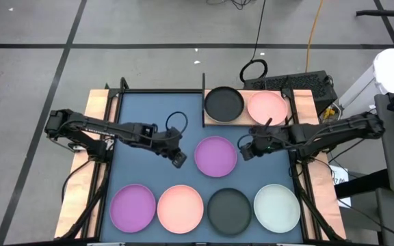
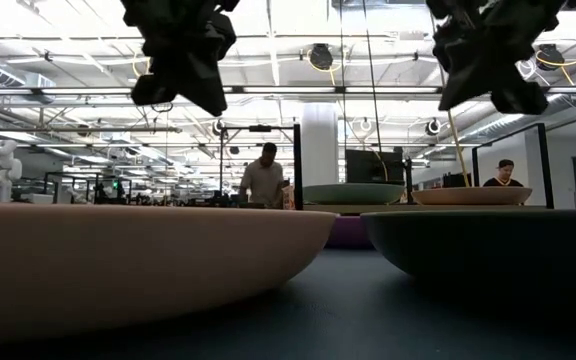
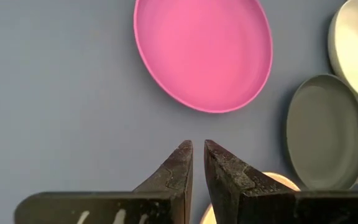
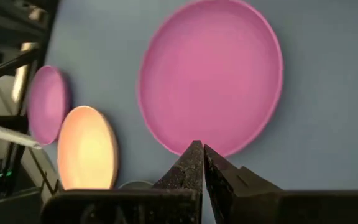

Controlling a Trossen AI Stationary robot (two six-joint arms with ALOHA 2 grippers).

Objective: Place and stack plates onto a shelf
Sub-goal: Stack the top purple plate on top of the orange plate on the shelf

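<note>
A purple plate (image 1: 215, 156) lies flat on the blue mat mid-table, also seen in both wrist views (image 3: 204, 53) (image 4: 210, 78). My left gripper (image 1: 178, 158) hovers just left of it, shut to a thin slit with nothing between the fingers (image 3: 196, 146). My right gripper (image 1: 246, 149) hovers just right of it, shut and empty (image 4: 199, 148). Both point slantwise down at the plate. On the wooden shelf (image 1: 247, 120) at the far side rest a black plate (image 1: 224, 104) and a pink plate (image 1: 267, 108), side by side.
Along the near edge lie a purple plate (image 1: 133, 208), a pink plate (image 1: 180, 208), a black plate (image 1: 229, 210) and a mint plate (image 1: 277, 208). The shelf's black rail (image 1: 204, 102) stands at its left end. People show in the room beyond (image 2: 263, 175).
</note>
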